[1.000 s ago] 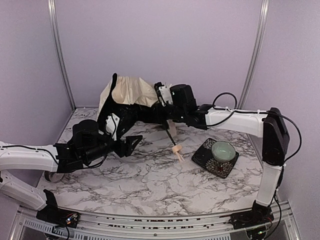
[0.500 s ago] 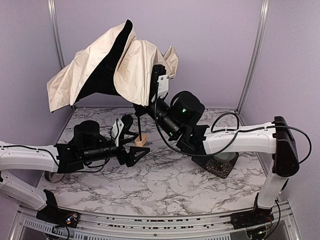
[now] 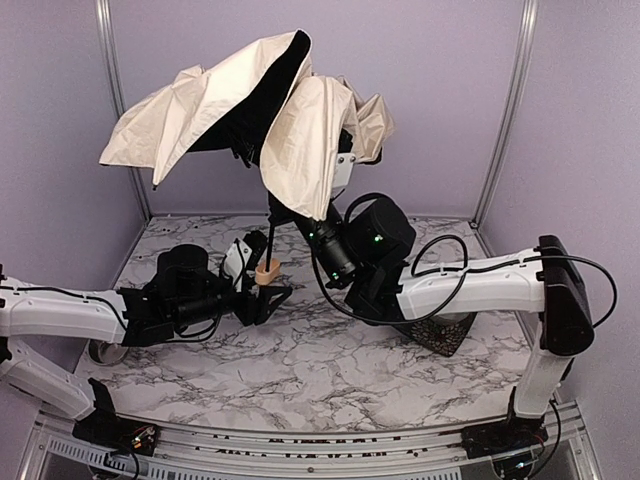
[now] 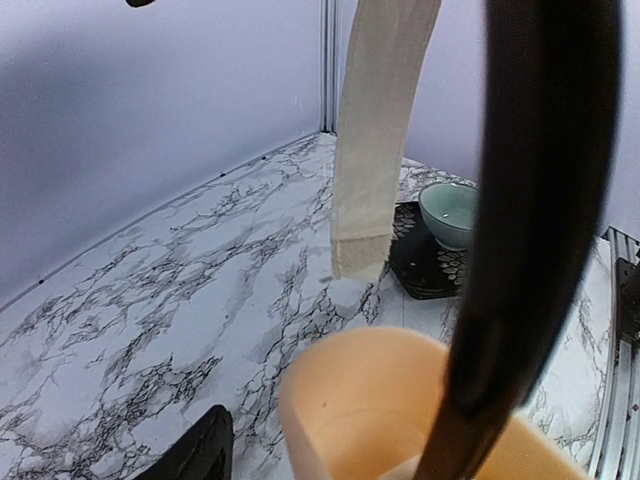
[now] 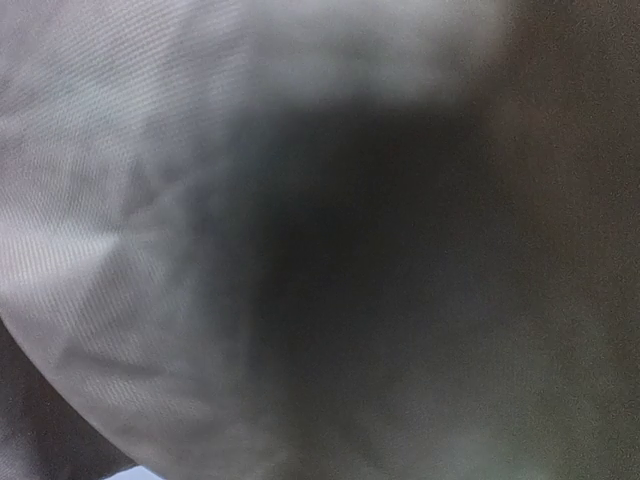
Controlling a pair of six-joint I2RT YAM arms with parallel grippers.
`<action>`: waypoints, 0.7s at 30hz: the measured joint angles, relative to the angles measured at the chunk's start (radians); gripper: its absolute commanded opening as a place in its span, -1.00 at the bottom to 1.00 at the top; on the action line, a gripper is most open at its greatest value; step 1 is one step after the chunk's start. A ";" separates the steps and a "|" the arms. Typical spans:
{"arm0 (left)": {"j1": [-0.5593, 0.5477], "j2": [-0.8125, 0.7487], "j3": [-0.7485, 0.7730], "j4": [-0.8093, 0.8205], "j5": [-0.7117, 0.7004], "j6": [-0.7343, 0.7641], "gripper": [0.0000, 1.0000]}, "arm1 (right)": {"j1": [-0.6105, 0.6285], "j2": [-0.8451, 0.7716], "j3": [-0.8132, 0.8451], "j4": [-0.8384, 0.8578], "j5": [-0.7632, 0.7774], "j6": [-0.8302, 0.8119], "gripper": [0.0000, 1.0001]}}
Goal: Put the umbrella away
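Note:
The umbrella hangs high over the back of the table, its cream canopy half spread with the black lining showing. My right gripper reaches up into the folds and is shut on the umbrella, holding it aloft; cream fabric fills the right wrist view. A thin black shaft runs down to the tan handle. The left gripper sits around that handle with its jaws open. In the left wrist view the handle stands a gap away from the left finger. A cream fabric strip hangs ahead.
A pale green bowl sits on a dark patterned plate at the right, mostly behind my right forearm in the top view. Purple walls close the back and sides. The marble table stretches in front of both arms.
The right arm lifted the umbrella from the table and the canopy spread higher. The left gripper stayed nearly in place, narrowing slightly around the handle.

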 measured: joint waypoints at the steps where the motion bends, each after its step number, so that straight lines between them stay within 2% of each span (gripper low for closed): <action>1: 0.000 0.000 0.000 0.000 -0.005 0.004 0.33 | 0.001 0.002 -0.005 0.006 0.003 0.000 -1.00; 6: 0.000 -0.026 0.000 0.000 -0.015 0.040 0.42 | 0.002 0.015 -0.011 0.008 0.015 -0.005 -1.00; 8: 0.000 -0.047 0.000 0.001 -0.021 0.055 0.30 | 0.002 0.018 -0.011 0.006 0.015 -0.008 -1.00; 19: 0.000 -0.077 -0.008 0.017 -0.038 0.089 -1.00 | 0.003 0.021 -0.012 0.004 0.016 -0.017 -1.00; 21: 0.002 -0.077 -0.010 0.018 -0.044 0.083 -1.00 | 0.003 0.021 -0.012 -0.002 0.014 -0.018 -1.00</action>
